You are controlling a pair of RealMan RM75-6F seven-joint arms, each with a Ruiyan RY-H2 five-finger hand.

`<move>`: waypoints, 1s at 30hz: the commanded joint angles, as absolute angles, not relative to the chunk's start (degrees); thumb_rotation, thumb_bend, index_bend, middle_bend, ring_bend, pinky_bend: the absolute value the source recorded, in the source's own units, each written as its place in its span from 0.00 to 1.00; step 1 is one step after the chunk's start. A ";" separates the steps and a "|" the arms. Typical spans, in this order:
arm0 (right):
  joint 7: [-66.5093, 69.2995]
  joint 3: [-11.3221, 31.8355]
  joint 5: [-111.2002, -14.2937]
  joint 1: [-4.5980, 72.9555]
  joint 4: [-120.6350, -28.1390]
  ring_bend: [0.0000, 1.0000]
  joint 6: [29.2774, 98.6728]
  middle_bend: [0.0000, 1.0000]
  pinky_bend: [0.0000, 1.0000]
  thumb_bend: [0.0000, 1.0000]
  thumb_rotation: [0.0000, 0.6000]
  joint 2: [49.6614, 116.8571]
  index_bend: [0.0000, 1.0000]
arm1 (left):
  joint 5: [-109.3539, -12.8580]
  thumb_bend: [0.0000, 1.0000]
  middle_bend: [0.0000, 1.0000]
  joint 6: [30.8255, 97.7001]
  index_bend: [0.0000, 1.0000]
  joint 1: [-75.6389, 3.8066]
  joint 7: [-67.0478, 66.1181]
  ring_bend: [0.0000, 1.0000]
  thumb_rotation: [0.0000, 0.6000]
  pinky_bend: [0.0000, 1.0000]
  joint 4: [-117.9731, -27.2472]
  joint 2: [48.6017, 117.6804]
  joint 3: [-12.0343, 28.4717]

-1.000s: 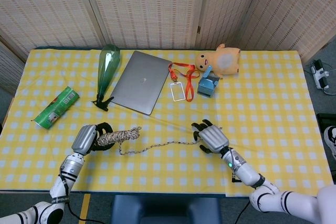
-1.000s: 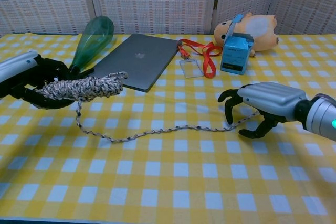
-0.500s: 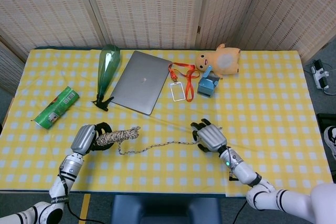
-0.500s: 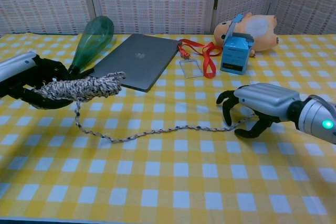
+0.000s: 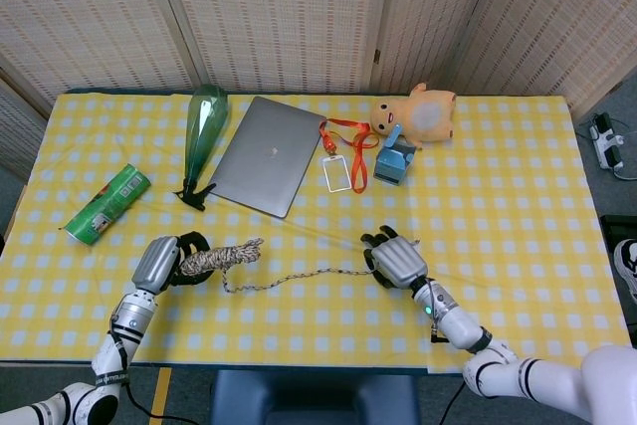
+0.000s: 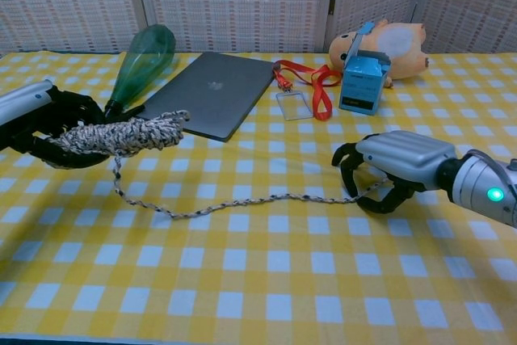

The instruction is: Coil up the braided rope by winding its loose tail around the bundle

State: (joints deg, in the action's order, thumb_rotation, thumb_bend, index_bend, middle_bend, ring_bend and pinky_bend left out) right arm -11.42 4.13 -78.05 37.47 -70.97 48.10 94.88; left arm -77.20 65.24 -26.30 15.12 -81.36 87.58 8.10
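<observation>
Braided rope in speckled black and white [image 6: 121, 136] lies toward the near left of the yellow-and-white checked surface [image 6: 266, 280], its bundled part gripped in the left hand [image 6: 36, 123], whose dark fingers [image 6: 69, 111] wrap around the coil and hold it just off the cloth. From the bundle a thin loose tail [image 6: 234, 202] drops and runs rightward along the surface to the right hand [image 6: 396, 163]. That hand arches over the tail's end with its fingers [image 6: 349, 169] curled down, tips near or on the cloth; whether they actually pinch the tail I cannot tell.

Going from largest to smallest among the rest: a grey closed laptop [image 5: 260, 155] sits at the far middle of the surface, angled. Just left of it lies a green transparent plastic bottle [image 5: 203, 131], its dark cap end pointing toward the near side. A yellow-orange plush toy [image 5: 423, 113] rests at the far right, and a small blue box [image 5: 396, 162] stands against its near side. A green printed can [image 5: 106, 205] lies on its side near the left edge. An orange lanyard with a clear badge holder [image 5: 343, 159] lies between the laptop and the blue box.
</observation>
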 commanded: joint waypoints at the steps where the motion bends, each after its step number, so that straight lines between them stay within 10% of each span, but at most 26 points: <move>1: -11.59 4.12 -77.88 37.55 -70.88 0.26 48.17 0.23 0.12 0.48 1.00 95.03 0.57 | -77.21 0.68 0.74 65.20 0.83 -26.26 15.26 0.68 1.00 0.79 -81.23 87.58 8.06; 18: -10.17 3.48 -80.46 35.96 -72.86 0.29 54.11 0.29 0.12 0.52 1.00 94.09 0.66 | -76.93 0.68 0.74 65.33 0.84 -26.59 17.17 0.68 1.00 0.79 -82.69 86.55 9.44; 30: -11.31 4.17 -95.81 37.74 -90.23 0.27 65.61 0.29 0.12 0.52 1.00 84.30 0.68 | -66.38 0.69 0.74 58.95 0.84 -31.41 7.76 0.68 1.00 0.79 -90.90 85.24 14.81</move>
State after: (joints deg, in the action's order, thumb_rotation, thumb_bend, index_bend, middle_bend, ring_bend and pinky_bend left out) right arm -9.83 3.33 -93.07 36.53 -86.58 63.91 86.60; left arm -69.54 61.10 -29.85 10.42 -88.75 85.49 13.36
